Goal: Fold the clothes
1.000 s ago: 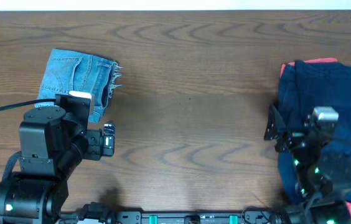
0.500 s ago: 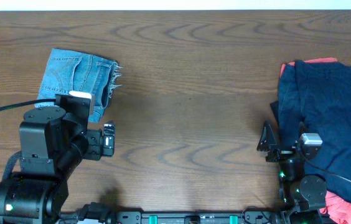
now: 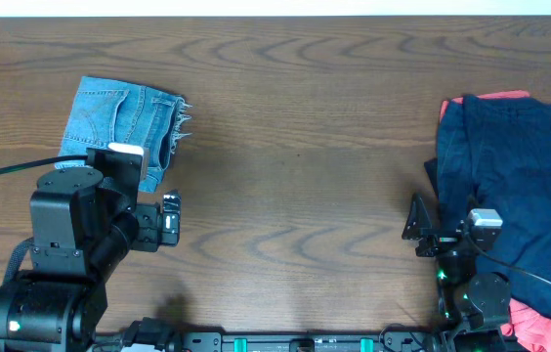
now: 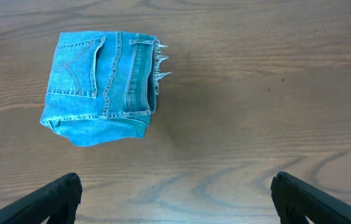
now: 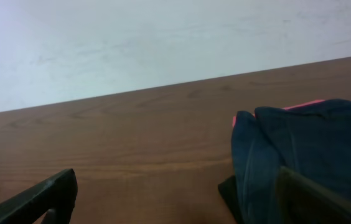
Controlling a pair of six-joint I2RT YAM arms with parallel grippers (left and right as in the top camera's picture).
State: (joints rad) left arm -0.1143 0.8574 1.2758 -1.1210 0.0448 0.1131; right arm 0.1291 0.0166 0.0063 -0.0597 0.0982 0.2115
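Note:
The light-blue jeans (image 3: 124,122) lie folded into a compact square at the table's far left, frayed hems pointing right; they also show in the left wrist view (image 4: 101,87). My left gripper (image 4: 175,199) is open and empty, hovering just in front of the jeans. A pile of dark navy clothes (image 3: 515,186) lies at the right, with coral-red cloth (image 3: 505,96) peeking out at its far edge and near corner. My right gripper (image 5: 175,199) is open and empty, low by the pile's left edge (image 5: 300,149), looking toward the table's far edge.
The brown wooden table (image 3: 305,166) spans the view. A pale wall (image 5: 163,43) rises behind its far edge. The left arm's base (image 3: 61,264) and a black cable (image 3: 2,174) sit at the front left.
My right arm has sunk almost straight down by the navy pile and settled low beside it. The left arm and the jeans have not moved.

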